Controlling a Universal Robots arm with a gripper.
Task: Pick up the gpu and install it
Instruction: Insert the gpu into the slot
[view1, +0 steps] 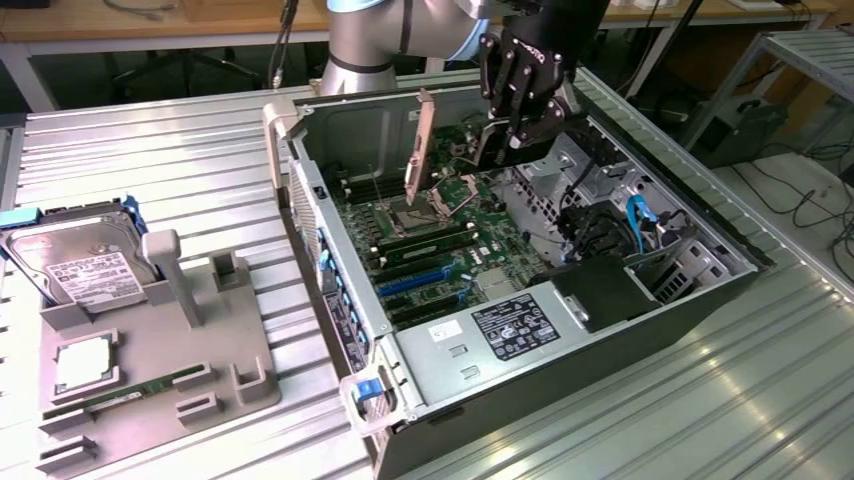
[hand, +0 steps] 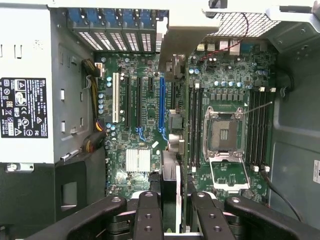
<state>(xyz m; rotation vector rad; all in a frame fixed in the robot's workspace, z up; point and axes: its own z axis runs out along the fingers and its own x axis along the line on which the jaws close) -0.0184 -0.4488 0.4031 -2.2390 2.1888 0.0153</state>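
The gripper is holding the gpu edge-down between partly closed jaws above the motherboard in the open computer case, so its connector edge faces the blue expansion slot.

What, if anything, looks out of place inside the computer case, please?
The CPU socket on the motherboard is empty, its retention frame flipped open. Otherwise nothing stands out; the jaws grip the gpu above the board.

A ribbed, silver metal table carries everything. An open black desktop computer case lies on its side toward the exterior view's right. A flat grey plastic parts holder lies at the near left, well apart from it.
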